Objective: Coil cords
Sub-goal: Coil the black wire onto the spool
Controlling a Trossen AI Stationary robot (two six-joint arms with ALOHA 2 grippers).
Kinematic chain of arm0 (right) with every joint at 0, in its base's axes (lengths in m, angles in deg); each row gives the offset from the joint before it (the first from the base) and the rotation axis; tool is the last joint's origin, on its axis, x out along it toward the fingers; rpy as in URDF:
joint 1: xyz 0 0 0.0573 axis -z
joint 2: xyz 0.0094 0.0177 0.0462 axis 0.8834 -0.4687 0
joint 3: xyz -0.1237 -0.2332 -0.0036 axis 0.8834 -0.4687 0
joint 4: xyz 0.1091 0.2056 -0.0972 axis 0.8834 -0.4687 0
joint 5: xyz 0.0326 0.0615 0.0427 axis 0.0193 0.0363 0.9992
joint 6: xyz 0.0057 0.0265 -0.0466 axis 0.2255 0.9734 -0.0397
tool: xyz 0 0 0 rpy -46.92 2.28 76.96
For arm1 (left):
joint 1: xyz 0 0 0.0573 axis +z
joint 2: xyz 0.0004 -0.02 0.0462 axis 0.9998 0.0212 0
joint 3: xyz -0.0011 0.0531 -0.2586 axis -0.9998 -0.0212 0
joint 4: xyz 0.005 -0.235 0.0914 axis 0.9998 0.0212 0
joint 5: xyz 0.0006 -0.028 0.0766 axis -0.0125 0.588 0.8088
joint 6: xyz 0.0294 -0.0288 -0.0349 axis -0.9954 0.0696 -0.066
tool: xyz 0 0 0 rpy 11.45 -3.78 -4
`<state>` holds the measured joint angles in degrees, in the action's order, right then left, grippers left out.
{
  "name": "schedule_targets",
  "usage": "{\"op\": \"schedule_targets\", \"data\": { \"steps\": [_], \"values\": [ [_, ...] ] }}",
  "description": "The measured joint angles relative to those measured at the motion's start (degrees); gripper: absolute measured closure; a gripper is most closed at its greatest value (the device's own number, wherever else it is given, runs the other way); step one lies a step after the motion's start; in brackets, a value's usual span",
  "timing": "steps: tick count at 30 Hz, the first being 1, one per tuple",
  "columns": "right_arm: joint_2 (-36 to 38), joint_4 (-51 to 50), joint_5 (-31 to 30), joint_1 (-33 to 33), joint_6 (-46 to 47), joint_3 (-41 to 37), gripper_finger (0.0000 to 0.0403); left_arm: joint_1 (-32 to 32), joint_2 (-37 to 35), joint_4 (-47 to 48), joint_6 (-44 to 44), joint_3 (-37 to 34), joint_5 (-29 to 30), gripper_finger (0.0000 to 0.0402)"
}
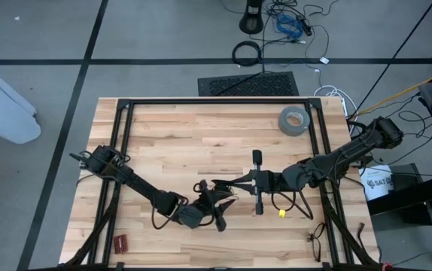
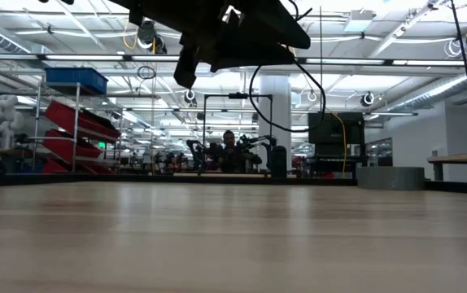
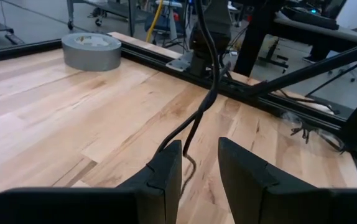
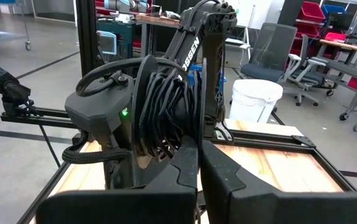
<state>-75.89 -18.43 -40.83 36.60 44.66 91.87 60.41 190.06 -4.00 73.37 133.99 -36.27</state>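
The cord shows as a bundle of several thin black turns [image 4: 166, 112] just ahead of my right gripper [image 4: 198, 154], whose fingers are shut at the bundle's lower end. In the high view the cord [image 1: 214, 188] lies between my two grippers, above the table's near middle. My right gripper [image 1: 238, 183] points toward the table's left edge. My left gripper [image 1: 220, 211] points toward it from the near left. In the left wrist view the cord [image 3: 206, 99] comes down from the right arm and splits into two strands at my left gripper [image 3: 198, 146], whose fingers stand apart. My right gripper is shut on the lower end of the cord bundle [image 4: 169, 152], coming level from the table's right side. Its own fingers hide the place of contact, and the bundle stands clear of the table. My left gripper has one cord strand [image 3: 166, 144] at the outer tip of one finger [image 3: 169, 165] and another [image 3: 188, 158] in the gap. Whether they touch it I cannot tell.
A grey tape roll [image 1: 293, 120] lies at the far right of the wooden table, also seen as the tape roll [image 3: 91, 50]. Black frame rails [image 1: 201, 102] edge the table. A small yellow tag [image 1: 282, 213] is on the right arm's cable, and a small red object [image 1: 120, 242] lies near the front.
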Motion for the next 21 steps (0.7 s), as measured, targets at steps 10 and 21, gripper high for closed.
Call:
{"op": "schedule_targets", "data": {
  "steps": [10, 21],
  "values": [
    [0.0, -0.03, 0.04, 0.0, -0.16, 0.0, 0.0403, -0.03, 0.0, -2.35, -3.0, 0.0, -1.89, 0.0289],
    [0.0, -0.09, 0.37, 0.02, -0.39, 0.0, 0.0403, -0.14, 0.0, -3.0, -4.06, 0.0, -1.83, 0.0215]
  ]
}}
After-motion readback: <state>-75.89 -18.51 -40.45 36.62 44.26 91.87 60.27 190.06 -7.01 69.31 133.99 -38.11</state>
